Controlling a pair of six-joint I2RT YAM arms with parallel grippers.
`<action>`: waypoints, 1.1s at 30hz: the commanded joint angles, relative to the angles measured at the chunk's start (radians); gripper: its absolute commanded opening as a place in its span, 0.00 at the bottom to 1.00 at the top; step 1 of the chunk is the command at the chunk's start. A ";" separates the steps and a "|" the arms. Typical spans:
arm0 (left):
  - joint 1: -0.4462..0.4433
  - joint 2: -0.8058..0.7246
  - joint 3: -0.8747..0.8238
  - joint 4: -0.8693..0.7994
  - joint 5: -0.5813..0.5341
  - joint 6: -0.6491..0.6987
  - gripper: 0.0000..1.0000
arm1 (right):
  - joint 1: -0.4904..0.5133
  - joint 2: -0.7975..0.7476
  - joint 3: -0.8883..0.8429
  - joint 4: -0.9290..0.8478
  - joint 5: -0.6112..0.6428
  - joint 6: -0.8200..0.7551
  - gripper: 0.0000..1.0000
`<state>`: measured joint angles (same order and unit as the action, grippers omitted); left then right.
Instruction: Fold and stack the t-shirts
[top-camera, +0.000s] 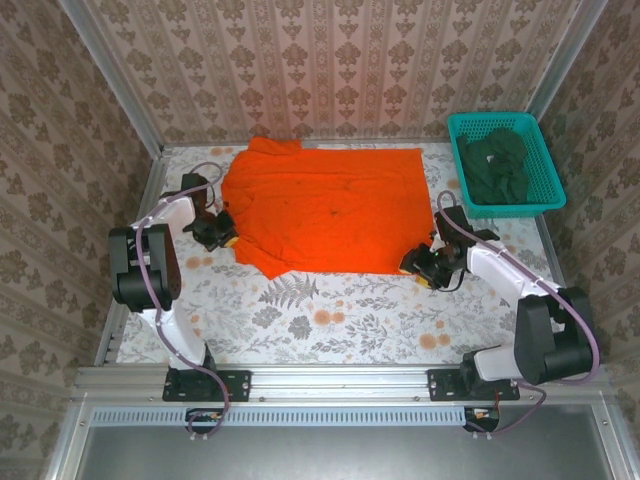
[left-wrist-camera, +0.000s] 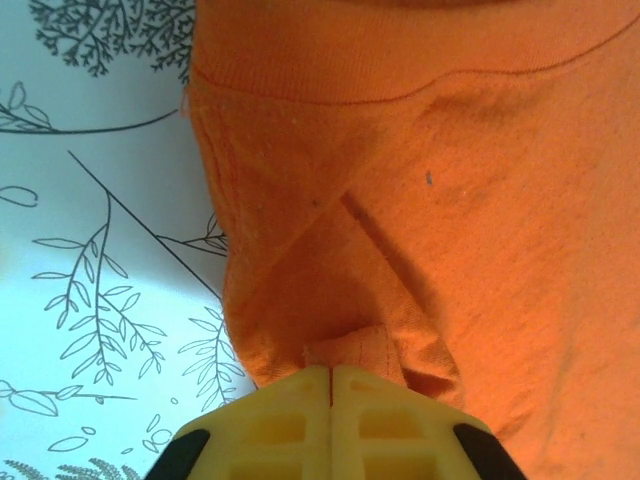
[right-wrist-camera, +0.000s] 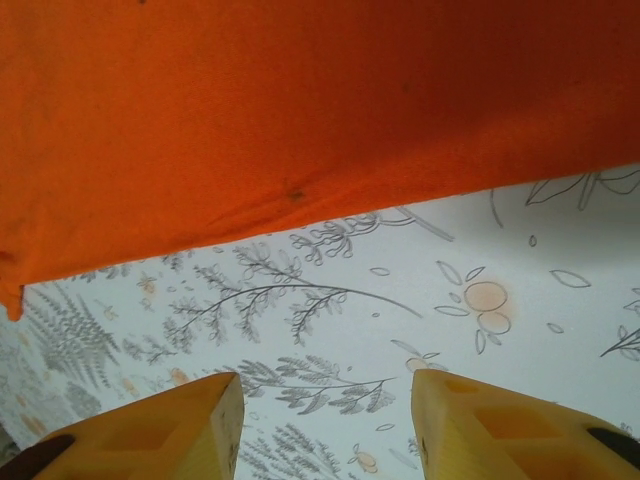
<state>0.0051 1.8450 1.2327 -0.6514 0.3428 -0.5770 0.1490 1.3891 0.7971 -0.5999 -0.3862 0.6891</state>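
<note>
From above, the orange t-shirt (top-camera: 325, 205) lies spread flat across the far half of the table (top-camera: 350, 320), with the left gripper (top-camera: 225, 232) at its left edge and the right gripper (top-camera: 425, 265) at its near right corner. That view is too small to show how the fingers stand. The left wrist camera shows it: the yellow fingers (left-wrist-camera: 290, 420) are pressed together and pinch a small fold of orange cloth just below a stitched hem. The right wrist camera shows its two yellow fingers (right-wrist-camera: 190, 425) spread wide apart over bare tablecloth, with the shirt's edge just beyond them and untouched. The top view alone takes in the teal mesh basket (top-camera: 505, 118) at the far right corner, with dark green t-shirts (top-camera: 495, 165) heaped inside. The table wears a pale cloth printed with ferns and orange blossoms. Patterned beige wallpaper (top-camera: 330, 70) covers the walls around it.
</note>
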 joint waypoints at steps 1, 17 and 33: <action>-0.005 -0.016 0.004 -0.031 -0.002 0.008 0.00 | 0.007 0.054 0.026 -0.003 0.058 0.034 0.49; -0.079 -0.307 -0.161 -0.094 0.052 -0.092 0.00 | -0.006 0.234 0.134 -0.001 0.123 0.084 0.47; -0.072 -0.720 -0.466 -0.321 0.049 -0.110 0.00 | -0.028 0.371 0.257 -0.053 0.108 0.090 0.46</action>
<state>-0.0933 1.1759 0.7830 -0.9039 0.4141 -0.6640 0.1257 1.7374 1.0161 -0.5980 -0.2840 0.7853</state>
